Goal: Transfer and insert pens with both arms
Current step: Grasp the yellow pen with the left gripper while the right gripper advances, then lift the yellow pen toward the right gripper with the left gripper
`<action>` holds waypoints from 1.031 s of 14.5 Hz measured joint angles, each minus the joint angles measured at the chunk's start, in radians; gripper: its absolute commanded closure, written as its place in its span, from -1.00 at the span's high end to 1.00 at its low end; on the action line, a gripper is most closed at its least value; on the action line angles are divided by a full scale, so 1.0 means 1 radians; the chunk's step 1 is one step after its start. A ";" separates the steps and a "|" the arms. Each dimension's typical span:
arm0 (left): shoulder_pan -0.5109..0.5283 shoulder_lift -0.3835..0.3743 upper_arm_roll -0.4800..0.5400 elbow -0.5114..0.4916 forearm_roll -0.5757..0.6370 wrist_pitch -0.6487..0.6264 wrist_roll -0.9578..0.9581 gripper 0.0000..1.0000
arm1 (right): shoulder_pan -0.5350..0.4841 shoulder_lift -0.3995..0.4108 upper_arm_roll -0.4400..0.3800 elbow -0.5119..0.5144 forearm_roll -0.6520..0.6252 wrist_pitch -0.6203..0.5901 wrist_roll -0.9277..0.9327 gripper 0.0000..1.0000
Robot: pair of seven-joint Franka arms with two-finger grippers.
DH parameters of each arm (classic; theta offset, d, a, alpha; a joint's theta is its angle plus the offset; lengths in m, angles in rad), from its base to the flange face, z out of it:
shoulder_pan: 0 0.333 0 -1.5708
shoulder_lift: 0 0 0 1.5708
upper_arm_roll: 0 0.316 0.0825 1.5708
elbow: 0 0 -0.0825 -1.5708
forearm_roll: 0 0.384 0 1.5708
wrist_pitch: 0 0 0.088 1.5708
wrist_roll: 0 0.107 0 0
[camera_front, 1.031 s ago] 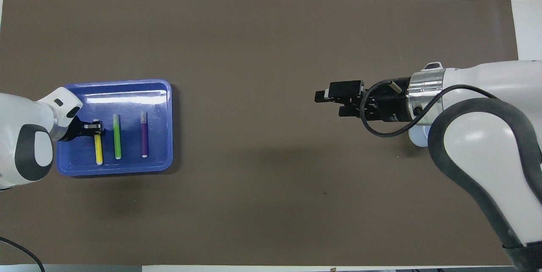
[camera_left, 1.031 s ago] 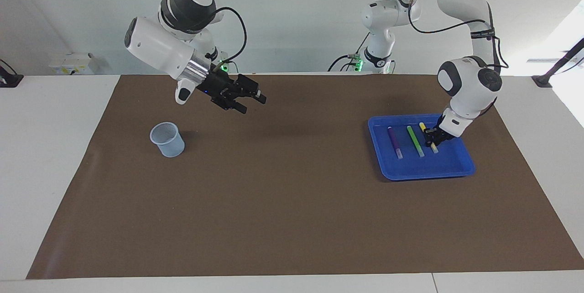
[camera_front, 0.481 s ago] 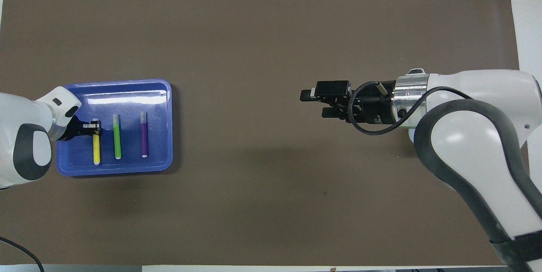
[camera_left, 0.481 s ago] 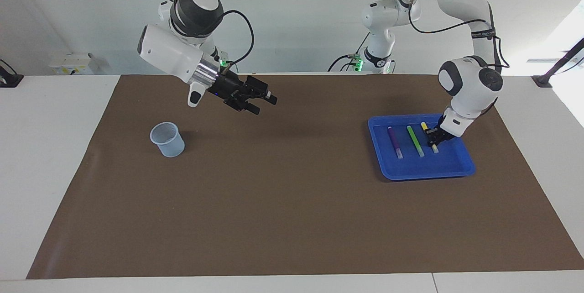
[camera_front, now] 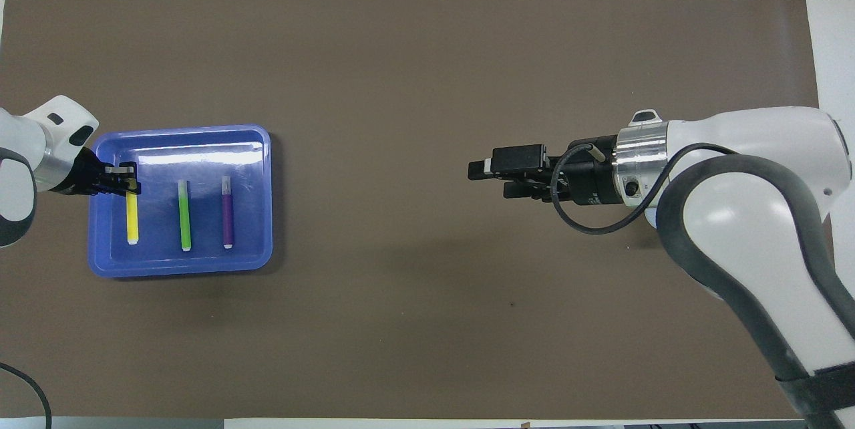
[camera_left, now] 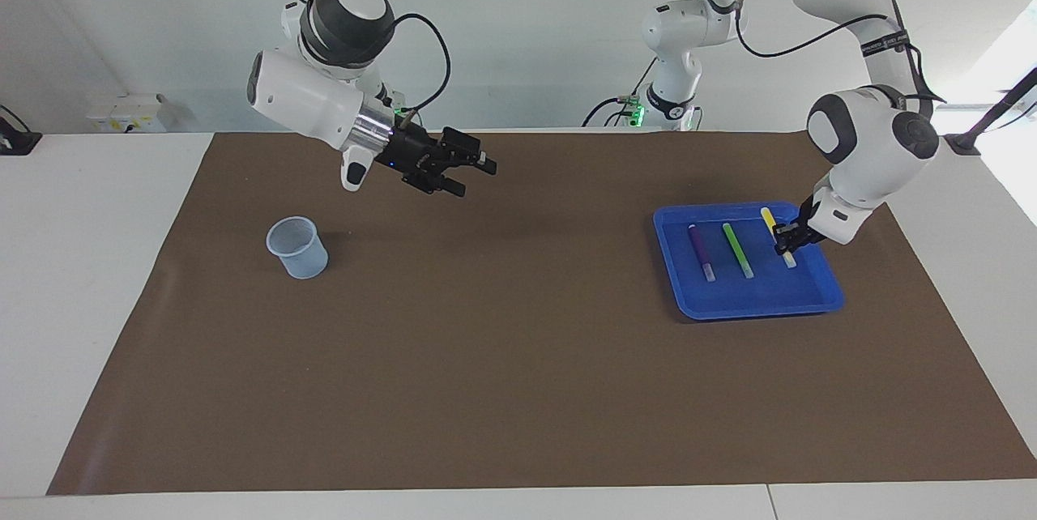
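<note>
A: Your left pincer point(camera_left: 787, 240) is clenched on the yellow pen point(camera_left: 776, 236), gripping it partway along the barrel, over the blue tray point(camera_left: 753, 308) at the edge toward the left arm's end of the bench point(camera_left: 518, 358). From the facing view I judge the pen is well clear of the tray floor, though I cannot be sure.

B: And the other two?

A: The green pen point(camera_left: 737, 249) and purple pen point(camera_left: 701, 251) lie side by side in the tray, apart from each other, pale ends pointing away from the robots. Lift straight up so you clear the tray wall and do not nudge the green one.

B: Where do you take it?

A: Your right pincer point(camera_left: 474, 172) hangs released high over the middle of the bench, pointing at the left arm. Carry the pen there level, and offer the free length so the right fingers can close on bare barrel. Do not let go until that grip looks firm.

B: Then?

A: The clear cup point(camera_left: 297, 247) stands upright toward the right arm's end; I expect the pen goes in there.
</note>
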 measured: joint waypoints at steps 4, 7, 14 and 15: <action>-0.068 0.000 -0.007 0.131 -0.028 -0.190 -0.283 -1.00 | -0.057 0.003 -0.003 0.018 -0.087 -0.131 -0.064 1.00; -0.154 -0.004 -0.012 0.204 -0.137 -0.281 -0.610 -1.00 | -0.062 0.008 -0.004 0.035 -0.098 -0.166 -0.063 1.00; -0.294 -0.055 -0.021 0.216 -0.442 -0.288 -1.300 -1.00 | -0.016 0.014 0.005 0.068 -0.083 -0.123 0.088 1.00; -0.309 -0.056 -0.023 0.215 -0.465 -0.276 -1.370 -1.00 | -0.009 0.011 0.006 0.071 -0.083 -0.118 0.099 1.00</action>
